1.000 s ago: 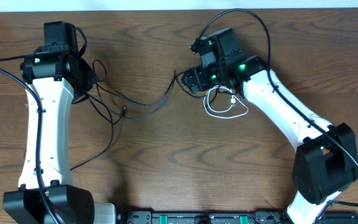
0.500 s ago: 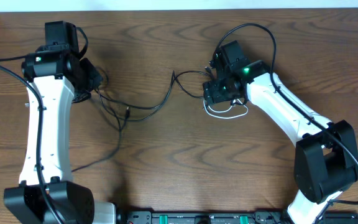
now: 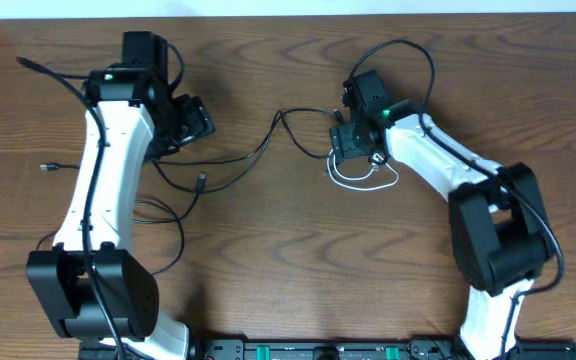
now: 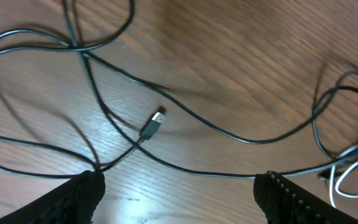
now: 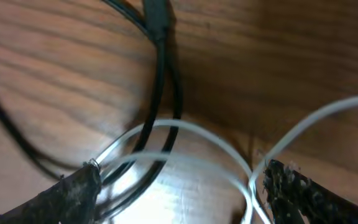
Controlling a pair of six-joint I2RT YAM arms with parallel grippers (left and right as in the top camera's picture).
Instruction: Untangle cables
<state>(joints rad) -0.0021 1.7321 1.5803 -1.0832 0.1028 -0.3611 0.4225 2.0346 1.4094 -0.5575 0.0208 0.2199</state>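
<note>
While the black cables [image 4: 247,142] lie crossed across the table's [image 3: 288,270] left and middle, the white cable [image 5: 185,129] coils toward its right edge; left gripper [image 4: 179,183] hovers wide, empty; right gripper [image 5: 176,180], also wide, straddles white crossing black; separating seems in hand; next, close on white only.

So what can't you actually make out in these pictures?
Overhead: the right hand covers where the white cable crosses the black cables.
Overhead: the left arm hides part of the black cables lying beneath it.
Overhead: the loose plug near the left edge is too small to identify.
Right wrist: close and blurred; the white cable's ends run off the frame.
</note>
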